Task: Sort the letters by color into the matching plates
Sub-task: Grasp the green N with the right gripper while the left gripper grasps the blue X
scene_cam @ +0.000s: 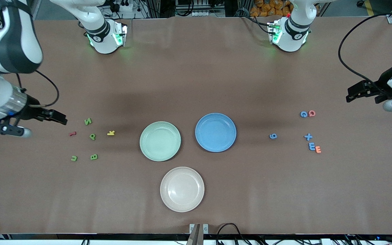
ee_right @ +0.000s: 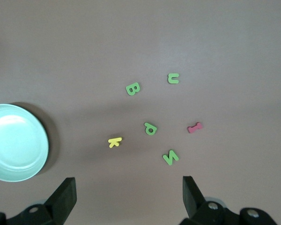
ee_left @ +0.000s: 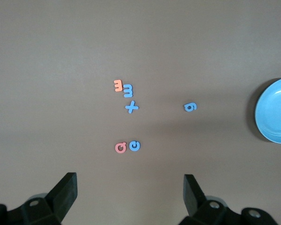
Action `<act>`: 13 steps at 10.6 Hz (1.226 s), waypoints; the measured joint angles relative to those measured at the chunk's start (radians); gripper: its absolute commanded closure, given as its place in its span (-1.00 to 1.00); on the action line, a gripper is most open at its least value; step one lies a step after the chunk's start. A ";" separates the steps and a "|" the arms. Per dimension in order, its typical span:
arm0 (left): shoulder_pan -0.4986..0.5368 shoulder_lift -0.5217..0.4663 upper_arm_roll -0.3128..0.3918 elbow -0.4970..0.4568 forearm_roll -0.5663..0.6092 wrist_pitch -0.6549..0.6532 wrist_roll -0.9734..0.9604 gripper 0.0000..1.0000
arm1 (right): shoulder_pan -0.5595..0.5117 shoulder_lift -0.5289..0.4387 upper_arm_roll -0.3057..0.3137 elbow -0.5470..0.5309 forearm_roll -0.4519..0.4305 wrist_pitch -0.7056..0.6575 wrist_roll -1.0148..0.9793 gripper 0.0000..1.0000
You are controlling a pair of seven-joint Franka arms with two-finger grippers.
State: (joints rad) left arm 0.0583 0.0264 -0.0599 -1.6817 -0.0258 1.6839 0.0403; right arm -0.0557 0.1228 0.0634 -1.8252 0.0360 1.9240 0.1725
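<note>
Right now we see both grippers empty with fingers spread apart: the left gripper (scene_cam: 352,95) hangs over bare table near the blue letters (scene_cam: 309,137), the right gripper (scene_cam: 58,117) over table beside the green letters (scene_cam: 92,136). Mid-table, the mint green plate (scene_cam: 160,141) and blue plate (scene_cam: 215,132) sit side by side, holding nothing, with the beige plate (scene_cam: 182,189) nearer the front camera.
</note>
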 measured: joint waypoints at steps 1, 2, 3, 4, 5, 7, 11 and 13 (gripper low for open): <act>0.005 0.001 0.000 -0.028 0.000 0.025 0.000 -1.00 | 0.002 0.010 0.008 -0.056 0.000 0.065 -0.012 -1.00; 0.008 0.002 0.000 -0.062 0.000 0.062 0.000 -1.00 | 0.005 0.020 0.014 -0.105 0.000 0.123 -0.036 -1.00; 0.009 0.002 0.000 -0.114 0.000 0.125 0.000 -1.00 | 0.006 0.026 0.017 -0.152 0.000 0.178 -0.079 -1.00; 0.009 0.003 0.000 -0.175 0.000 0.200 0.000 -1.00 | 0.006 0.027 0.017 -0.199 0.000 0.230 -0.136 -1.00; 0.009 0.006 0.000 -0.237 0.000 0.270 0.000 -1.00 | 0.005 0.028 0.017 -0.244 0.000 0.274 -0.203 -1.00; 0.009 0.018 0.000 -0.348 0.000 0.399 0.000 -1.00 | 0.004 0.028 0.016 -0.319 0.000 0.336 -0.338 -1.00; 0.009 0.097 0.000 -0.427 0.000 0.502 -0.027 -1.00 | 0.000 0.041 0.015 -0.430 0.000 0.466 -0.564 -1.00; 0.010 0.150 0.001 -0.427 0.001 0.538 -0.079 -1.00 | -0.017 0.051 0.013 -0.474 0.000 0.520 -0.647 -1.00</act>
State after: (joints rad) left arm 0.0686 0.1761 -0.0586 -2.1089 -0.0244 2.2216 -0.0387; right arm -0.0723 0.1734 0.0762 -2.2996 0.0360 2.4438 -0.4740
